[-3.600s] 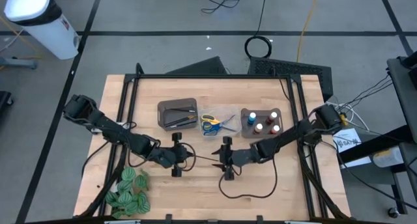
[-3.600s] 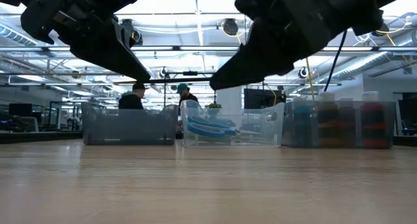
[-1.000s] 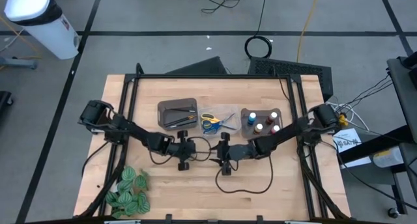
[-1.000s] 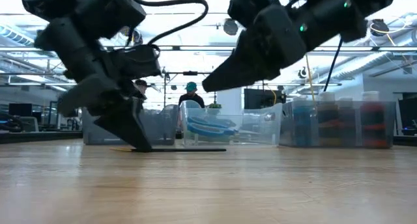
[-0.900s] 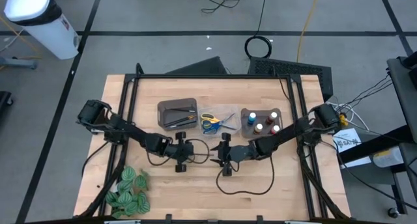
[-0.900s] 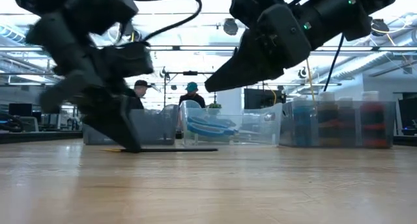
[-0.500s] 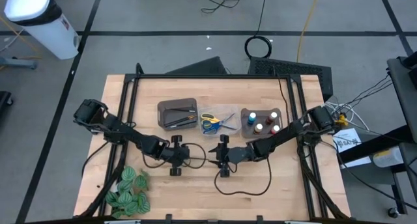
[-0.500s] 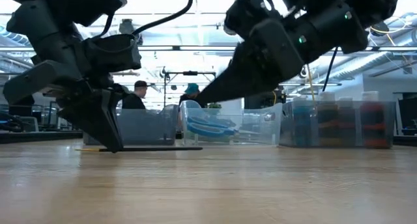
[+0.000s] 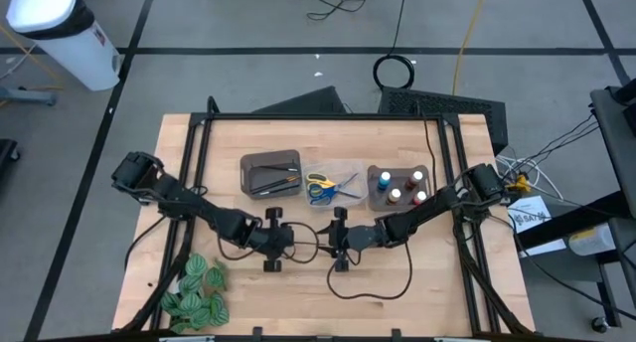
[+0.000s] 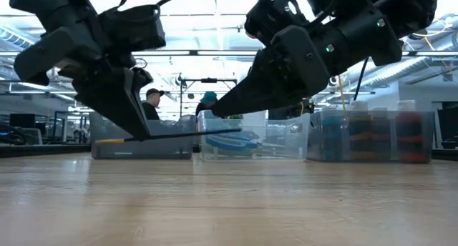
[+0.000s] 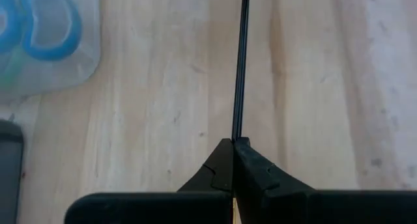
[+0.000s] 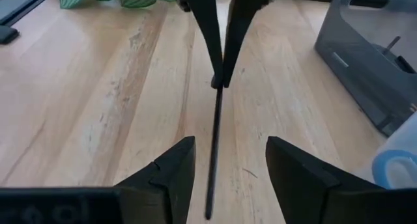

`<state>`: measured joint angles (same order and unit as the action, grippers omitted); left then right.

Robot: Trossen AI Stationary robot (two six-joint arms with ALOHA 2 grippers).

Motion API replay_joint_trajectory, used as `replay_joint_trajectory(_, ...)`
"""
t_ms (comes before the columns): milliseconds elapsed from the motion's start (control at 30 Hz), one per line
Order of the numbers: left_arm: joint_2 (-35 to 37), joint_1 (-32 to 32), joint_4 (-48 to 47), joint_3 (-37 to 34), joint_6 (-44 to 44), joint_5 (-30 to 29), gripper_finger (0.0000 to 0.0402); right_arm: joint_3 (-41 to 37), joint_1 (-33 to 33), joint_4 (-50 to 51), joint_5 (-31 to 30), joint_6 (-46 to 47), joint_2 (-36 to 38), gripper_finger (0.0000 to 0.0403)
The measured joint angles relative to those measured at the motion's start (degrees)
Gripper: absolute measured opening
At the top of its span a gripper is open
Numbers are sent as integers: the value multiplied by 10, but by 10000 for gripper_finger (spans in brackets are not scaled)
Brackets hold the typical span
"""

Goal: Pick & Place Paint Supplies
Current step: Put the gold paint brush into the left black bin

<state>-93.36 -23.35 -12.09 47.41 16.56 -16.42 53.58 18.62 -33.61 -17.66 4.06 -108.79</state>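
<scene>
A thin dark paintbrush [image 10: 193, 134] hangs nearly level above the wooden table [image 9: 397, 272], with my left gripper [image 9: 296, 239] shut on it. In the left wrist view the shaft [image 11: 241, 68] runs straight away from the fingers. My right gripper [image 9: 320, 240] faces it from the right and is open. Its two fingers stand on either side of the brush's free end [image 12: 212, 185] without touching it. My left gripper pinches the brush's shaft [image 11: 236, 129] between its two fingertips [image 10: 139, 134], closer to the pale end [image 10: 107, 140], which sticks out behind them. The fingers slant down from the table's left. The brush is lifted clear of the table, nearly level, its long part reaching toward my right gripper.
Along the far side stand a grey bin [image 9: 270, 173] with dark brushes, a clear bin [image 9: 333, 188] with scissors and a grey bin [image 9: 399, 188] with paint bottles. A green striped leafy bunch [image 9: 196, 292] lies at the near left. People show in the room beyond the table.
My left gripper has slid the brush toward the table's left edge, then risen, keeping its hold. The brush lay on the table and is now lifted clear. My right gripper has sunk a little toward the brush's free end.
</scene>
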Motion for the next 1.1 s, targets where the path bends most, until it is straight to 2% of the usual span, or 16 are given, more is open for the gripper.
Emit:
replay_joint_trajectory(333,1,-8,0,14,-14,-6,0,0,2,4,16,0,-8,173)
replay_joint_trajectory(600,1,-8,1,14,-16,-7,0,0,1,14,44,-3,-9,152)
replay_joint_trajectory(1100,1,-7,2,14,-16,-7,0,0,-7,39,60,-19,-9,43)
